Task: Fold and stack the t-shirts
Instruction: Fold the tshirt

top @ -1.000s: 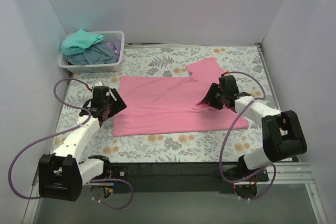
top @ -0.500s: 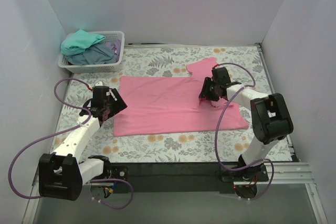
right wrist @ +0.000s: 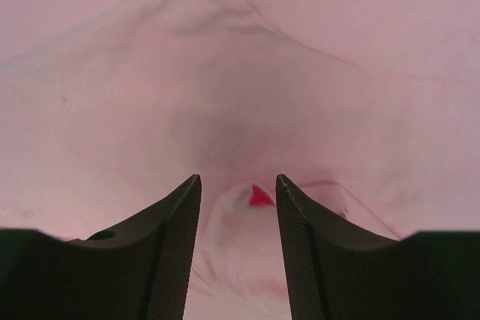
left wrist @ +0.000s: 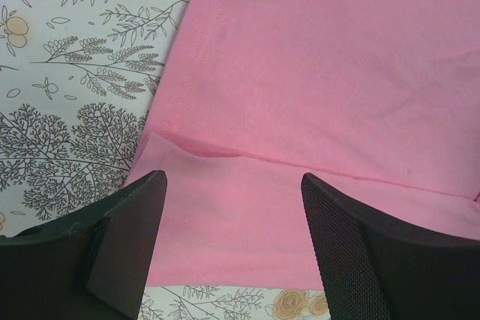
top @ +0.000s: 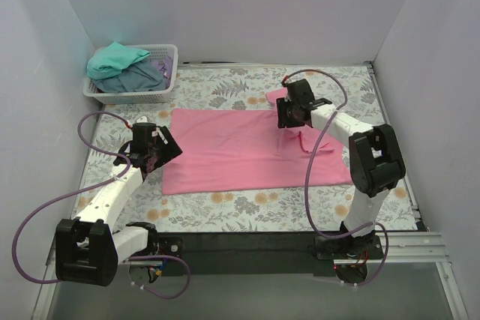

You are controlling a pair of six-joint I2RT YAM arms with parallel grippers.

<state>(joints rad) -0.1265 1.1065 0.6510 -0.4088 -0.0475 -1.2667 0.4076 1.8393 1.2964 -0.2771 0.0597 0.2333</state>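
Observation:
A pink t-shirt [top: 240, 148] lies spread flat on the flowered table. My left gripper [top: 163, 148] hovers at its left edge, open and empty; in the left wrist view [left wrist: 232, 177] the pink cloth [left wrist: 315, 73] with a fold line lies below the wide-apart jaws. My right gripper [top: 287, 116] is low over the shirt's far right part, by the sleeve [top: 294, 95]. In the right wrist view [right wrist: 238, 181] its jaws stand apart over bunched pink cloth [right wrist: 225, 73] with a small red tag [right wrist: 259, 197] between them. Teal [top: 116, 58] and grey-blue [top: 142, 76] t-shirts lie in the basket.
A white lattice basket [top: 169, 73] stands at the far left corner. White walls close in the table on the left, back and right. The flowered tablecloth [top: 247, 207] shows bare in front of the shirt.
My right gripper has moved away from me and to the left across the pink shirt, from its right middle to near the sleeve. The left arm has not moved.

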